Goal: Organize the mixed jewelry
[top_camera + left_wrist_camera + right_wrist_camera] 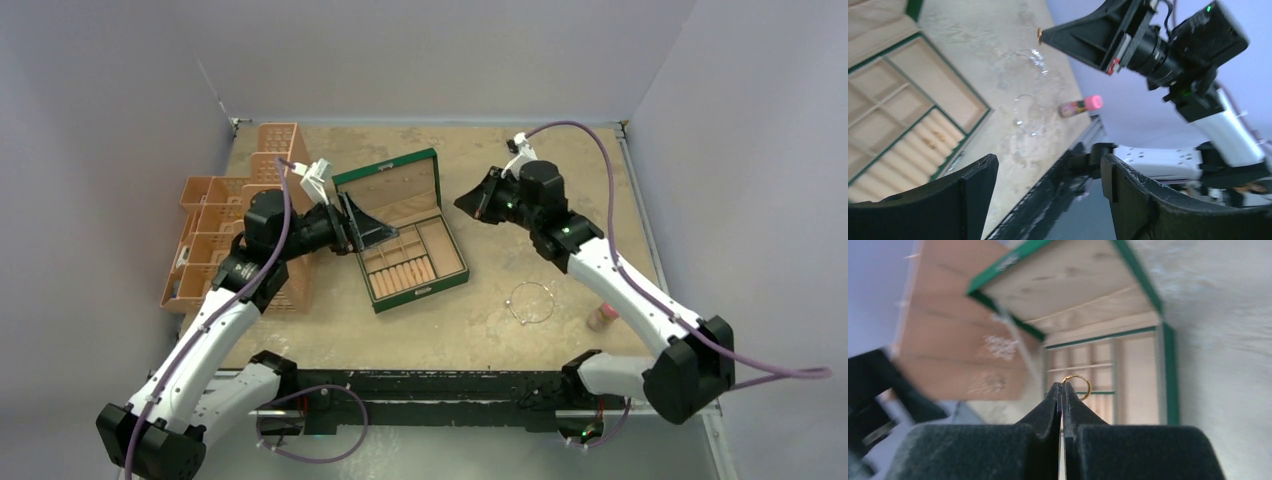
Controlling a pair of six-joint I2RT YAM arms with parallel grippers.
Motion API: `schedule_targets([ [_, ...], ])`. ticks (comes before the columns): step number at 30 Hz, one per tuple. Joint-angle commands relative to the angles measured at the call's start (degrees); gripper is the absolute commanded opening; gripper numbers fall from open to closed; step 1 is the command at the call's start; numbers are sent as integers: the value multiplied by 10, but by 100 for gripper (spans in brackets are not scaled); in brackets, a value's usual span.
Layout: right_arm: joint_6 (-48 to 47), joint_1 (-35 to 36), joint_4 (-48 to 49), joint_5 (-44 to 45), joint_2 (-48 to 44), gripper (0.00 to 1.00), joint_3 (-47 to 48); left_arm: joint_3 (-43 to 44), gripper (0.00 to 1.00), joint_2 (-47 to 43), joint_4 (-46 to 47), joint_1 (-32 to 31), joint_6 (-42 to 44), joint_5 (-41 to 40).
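Observation:
The green box (420, 292) lies open mid-table, its tan compartments showing. My right gripper (462, 203) hovers just right of the box lid, shut on a tiny gold ring (1079, 385) that sticks out of its tips (1062, 386) above the box (1168, 370). The ring also shows in the left wrist view (1040, 33). My left gripper (372, 232) is open and empty over the box's left side (1048, 162). Two gold rings (934, 140) sit in the roll slots. The thin silver hoop (530, 302) (1029, 115) and the glittery chain (1032, 56) lie on the table right of the box.
A small pink cylinder (601, 317) (1080, 105) lies near the right arm by the front edge. Orange plastic baskets (225, 225) stand at the left. Grey walls enclose the table on three sides.

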Motion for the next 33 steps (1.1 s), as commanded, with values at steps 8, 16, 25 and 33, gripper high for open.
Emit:
schedule_targets([
  [8, 174, -1, 354, -343, -87, 0, -73, -4, 76, 104, 363, -4, -349, 152],
  [16, 277, -1, 482, -391, -95, 0, -99, -12, 80, 155, 500, -22, -437, 170],
  [25, 315, -1, 542, -403, -78, 0, -97, -51, 80, 224, 755, -36, -599, 198],
  [33, 374, 0, 622, -414, -48, 0, -113, -44, 77, 231, 828, -39, -620, 203],
])
